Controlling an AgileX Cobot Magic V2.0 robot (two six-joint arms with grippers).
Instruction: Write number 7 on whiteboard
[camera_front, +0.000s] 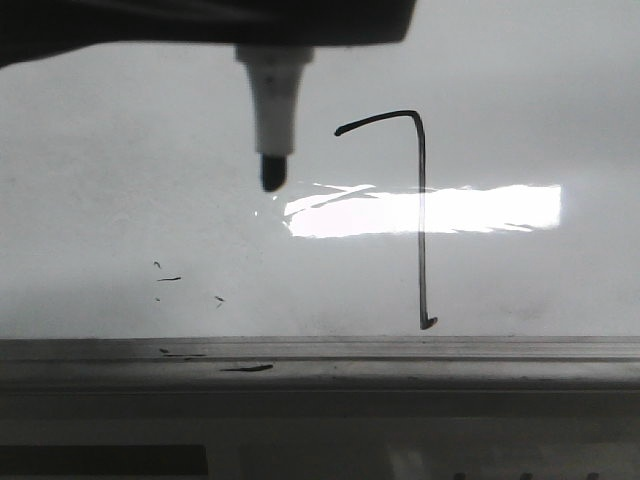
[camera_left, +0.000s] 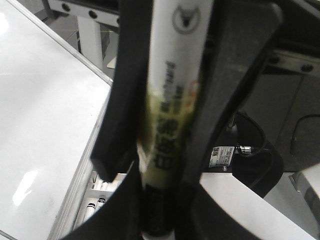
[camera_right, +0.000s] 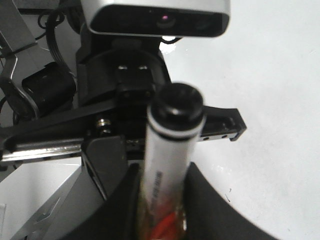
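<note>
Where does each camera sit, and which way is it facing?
Front view: faces forward onto the whiteboard, with the number 7 and the marker tip in view. A dark arm part crosses the top; which arm is unclear.
Left wrist view: on the left arm, looking along the left claw, which is clamped on the marker.
Right wrist view: on the right arm, looking along the right claw, which holds a marker. The other arm's wrist camera is beyond it.
Shared: all three show the whiteboard and a marker.

Number 7 (camera_front: 421, 215) on the whiteboard (camera_front: 100, 180), marker (camera_front: 272, 120) tip left of its top bar, stray flecks (camera_front: 170, 278) lower left, rail (camera_front: 400, 362) along the board's near edge
</note>
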